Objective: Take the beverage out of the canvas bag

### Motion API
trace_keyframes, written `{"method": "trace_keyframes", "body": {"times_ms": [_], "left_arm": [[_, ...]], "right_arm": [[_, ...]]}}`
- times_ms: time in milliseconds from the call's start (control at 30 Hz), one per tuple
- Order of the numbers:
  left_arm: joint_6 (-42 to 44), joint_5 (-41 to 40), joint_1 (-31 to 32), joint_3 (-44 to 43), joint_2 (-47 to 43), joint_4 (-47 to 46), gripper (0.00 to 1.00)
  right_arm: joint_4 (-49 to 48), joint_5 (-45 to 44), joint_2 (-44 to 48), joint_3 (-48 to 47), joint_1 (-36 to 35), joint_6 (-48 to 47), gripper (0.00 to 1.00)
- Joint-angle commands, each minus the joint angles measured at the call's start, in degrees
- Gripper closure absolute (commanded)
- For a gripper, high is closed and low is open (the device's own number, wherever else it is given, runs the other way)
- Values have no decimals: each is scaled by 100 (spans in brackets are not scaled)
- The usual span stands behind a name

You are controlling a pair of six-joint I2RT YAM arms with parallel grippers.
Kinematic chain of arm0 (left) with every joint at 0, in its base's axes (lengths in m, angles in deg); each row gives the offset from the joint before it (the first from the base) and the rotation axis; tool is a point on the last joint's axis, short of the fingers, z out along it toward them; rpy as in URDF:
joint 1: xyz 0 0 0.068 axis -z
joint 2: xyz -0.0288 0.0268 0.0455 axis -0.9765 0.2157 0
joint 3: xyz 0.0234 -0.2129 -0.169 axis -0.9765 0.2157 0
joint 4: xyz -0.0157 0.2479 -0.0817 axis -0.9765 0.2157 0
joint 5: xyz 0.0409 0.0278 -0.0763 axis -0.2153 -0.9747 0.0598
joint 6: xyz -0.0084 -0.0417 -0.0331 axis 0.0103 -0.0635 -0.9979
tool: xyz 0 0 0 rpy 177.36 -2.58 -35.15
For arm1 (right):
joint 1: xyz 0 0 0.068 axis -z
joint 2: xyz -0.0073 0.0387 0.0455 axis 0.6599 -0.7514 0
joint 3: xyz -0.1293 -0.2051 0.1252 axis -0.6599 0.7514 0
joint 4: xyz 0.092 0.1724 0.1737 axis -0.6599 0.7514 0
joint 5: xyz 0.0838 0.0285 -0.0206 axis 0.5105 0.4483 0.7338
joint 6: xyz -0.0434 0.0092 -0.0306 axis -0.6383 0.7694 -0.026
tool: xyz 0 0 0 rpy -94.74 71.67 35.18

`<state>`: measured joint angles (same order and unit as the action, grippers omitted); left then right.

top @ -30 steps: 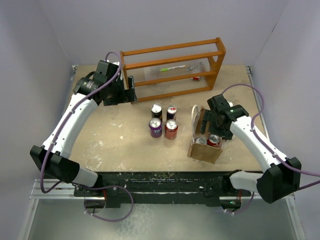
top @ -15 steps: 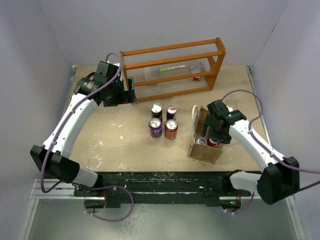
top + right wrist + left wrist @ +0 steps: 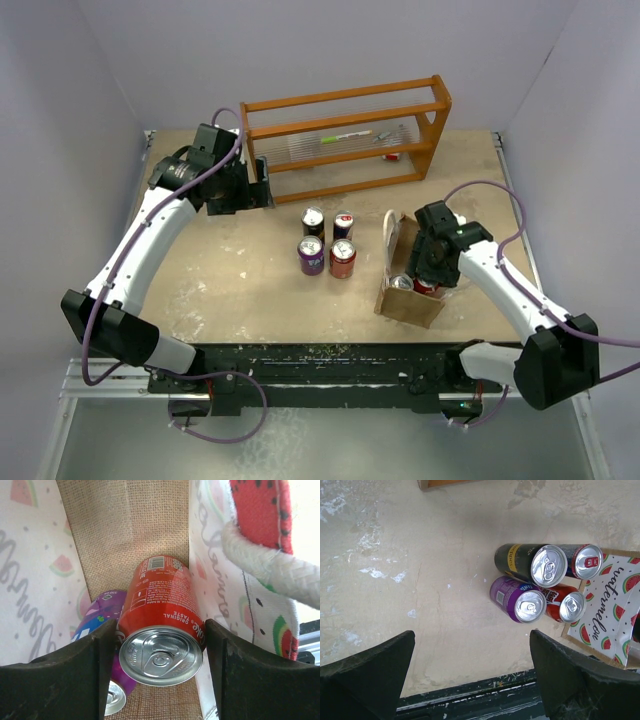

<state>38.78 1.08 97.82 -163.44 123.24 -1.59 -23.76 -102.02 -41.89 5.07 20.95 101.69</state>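
The canvas bag (image 3: pixel 408 300) stands upright on the tabletop (image 3: pixel 230 270) toward the right front. Its mouth is open and a white rope handle (image 3: pixel 265 565) arches over the rim. The right end effector (image 3: pixel 161 630) reaches down into that mouth. The right wrist view shows its two dark fingers (image 3: pixel 55 675) on either side of a red beverage can (image 3: pixel 162 605), which stands upright inside the bag against the woven end wall, between the pale watermelon-print lining panels. The fingers are partly spread, about as far apart as the can is wide, and no clear gap shows between them and the can's sides. Whether they actually press on it cannot be told. A purple can (image 3: pixel 97 612) sits just beside the red one, on its left in that view, also inside the bag and partly hidden behind the left finger. The left end effector (image 3: pixel 472 650) hovers above the tabletop near the front-left corner of the orange wooden rack (image 3: pixel 345 135), its fingers wide apart with nothing between them. Four more cans stand in a tight cluster on the tabletop between the rack and the bag: a black can (image 3: pixel 313 220), a dark blue can (image 3: pixel 343 224), a second purple can (image 3: pixel 311 255) and a second red can (image 3: pixel 342 258).
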Motion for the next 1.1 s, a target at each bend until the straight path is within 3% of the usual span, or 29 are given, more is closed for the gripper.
{"method": "trace_keyframes", "body": {"times_ms": [0,67,233,800,1067], "left_arm": [[-93,159,-40,56,-183,-269,1],[-138,193,-41,81,-179,-300,1],[-219,253,-41,144,-193,-328,1],[-594,298,-41,480,-547,-353,1],[-736,382,-38,579,-585,-402,1]], "right_arm": [[237,-10,294,-230,-23,79,75],[228,-41,424,-314,-23,43,86],[67,-31,831,-419,-23,-6,100],[-753,-358,1850,-1229,-6,735,100],[-606,-361,1832,-2038,55,1050,100]]}}
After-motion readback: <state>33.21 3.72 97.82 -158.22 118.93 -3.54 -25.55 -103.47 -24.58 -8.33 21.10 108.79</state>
